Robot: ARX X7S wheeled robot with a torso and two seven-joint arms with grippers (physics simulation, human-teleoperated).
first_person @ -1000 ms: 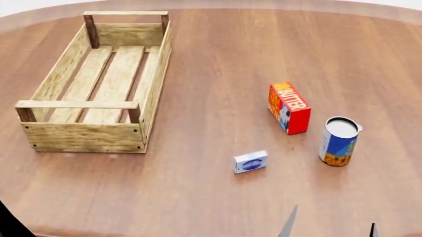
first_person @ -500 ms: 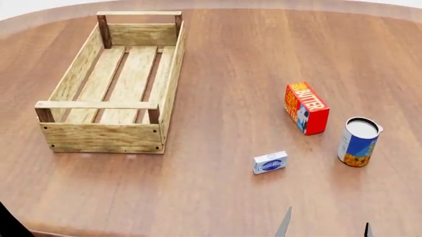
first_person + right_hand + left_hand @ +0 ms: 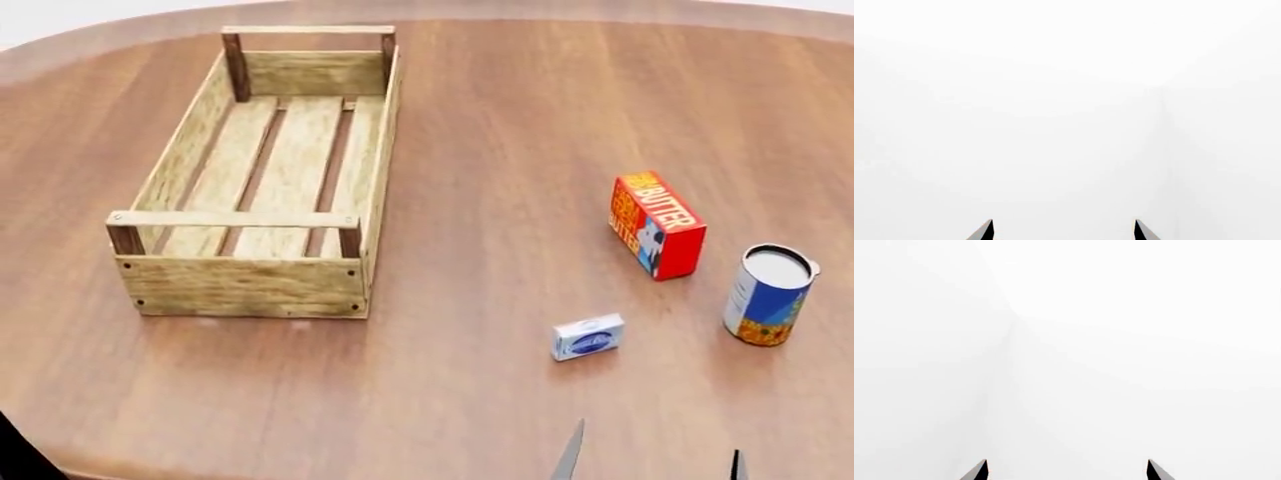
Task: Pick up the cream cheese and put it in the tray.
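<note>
Fingertips of the right gripper (image 3: 653, 463) poke up at the bottom edge of the head view as two thin dark points set well apart, so the jaws stand spread with nothing between them. The right wrist view shows the same pair of dark wedge tips (image 3: 1062, 230) against blank white. In the left wrist view the left gripper (image 3: 1067, 470) shows likewise as two separated dark tips before white, spread and empty; it does not appear in the head view.

Just beyond the right gripper and slightly to its left lies the cream cheese (image 3: 589, 337), flat on the table (image 3: 481, 150), apart from the fingertips. It is a small white-grey rectangular box with a blue oval logo on its side face, towards the robot; its long axis runs roughly left to right, the right end angled a little away from the robot.

Farther out to the right stand a red-orange butter box (image 3: 657, 224) on its edge and an upright cylindrical can (image 3: 769, 296), blue and orange with a pale lid. The table is smooth reddish-brown wood with a rounded edge.

Well to the left sits the tray (image 3: 247, 285), a long light-wood crate with slatted bottom, low plank sides and dark brown corner posts, its length running away from the robot.
</note>
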